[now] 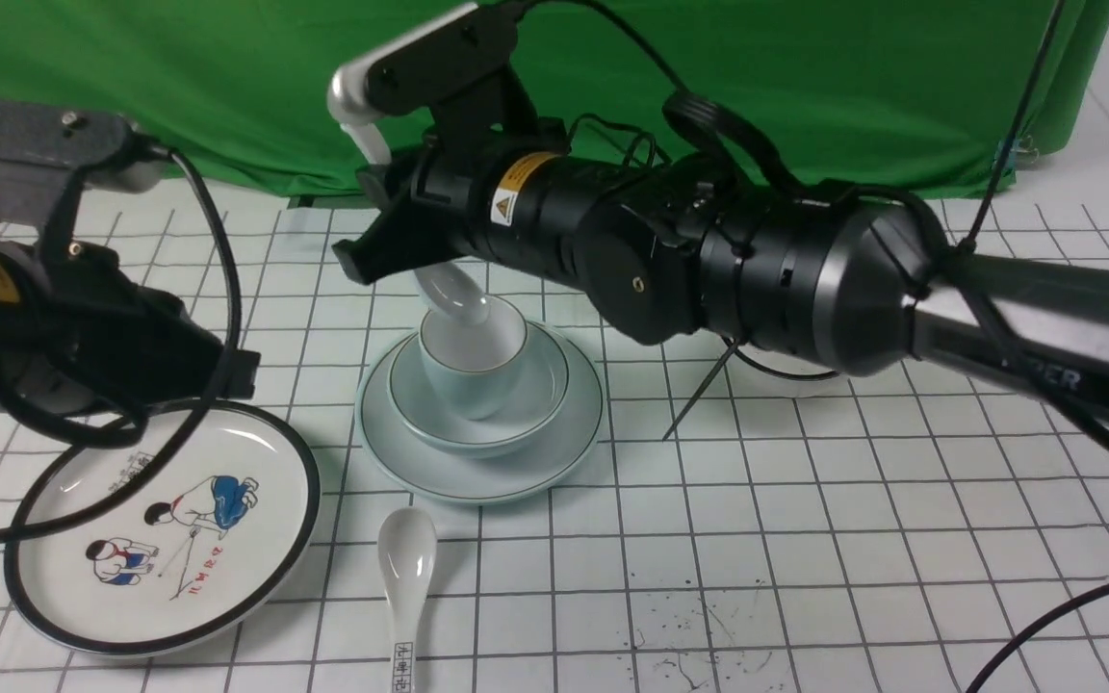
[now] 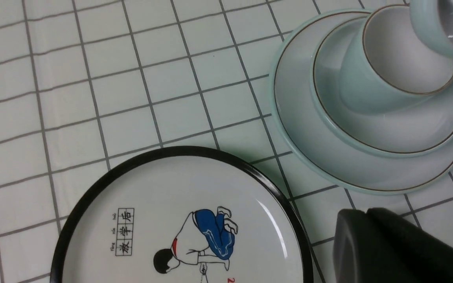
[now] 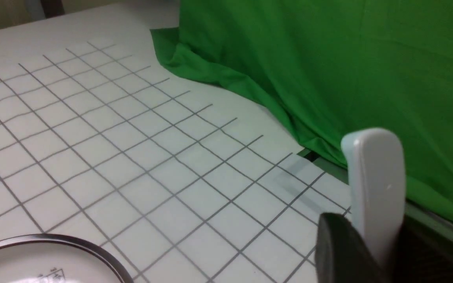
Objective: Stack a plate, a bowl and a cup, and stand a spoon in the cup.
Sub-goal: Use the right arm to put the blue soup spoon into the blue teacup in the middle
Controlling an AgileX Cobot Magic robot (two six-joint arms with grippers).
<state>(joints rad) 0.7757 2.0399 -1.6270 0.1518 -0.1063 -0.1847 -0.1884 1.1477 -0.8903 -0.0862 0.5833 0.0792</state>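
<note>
Stacking, front view: the plate (image 1: pixel 583 428) lies on the bench (image 1: pixel 805 500), the bowl (image 1: pixel 547 380) sits in it, and the cup (image 1: pixel 470 377) stands upright in the bowl. All three are glossy pale blue-green with thin dark rim lines.
Spoon, front view: the spoon (image 1: pixel 458 296), plain glossy white, hangs tilted with its bowl end at the cup's mouth. Its handle runs up into the right tool (image 1: pixel 399 260).
Nearby, front view: a printed spoon (image 1: pixel 407 568) lies on the bench just in front of the plate.
Left wrist view: the left tool (image 2: pixel 372 243), closed together, hangs above the bench between the cartoon plate (image 2: pixel 179 150) and the stack. The cup shows a gold-brown rim line and a white inside.
Right wrist view: the spoon's unmarked handle stands clamped between the right tool's dark fingers (image 3: pixel 338 251), with green cloth (image 3: pixel 328 59) behind.
</note>
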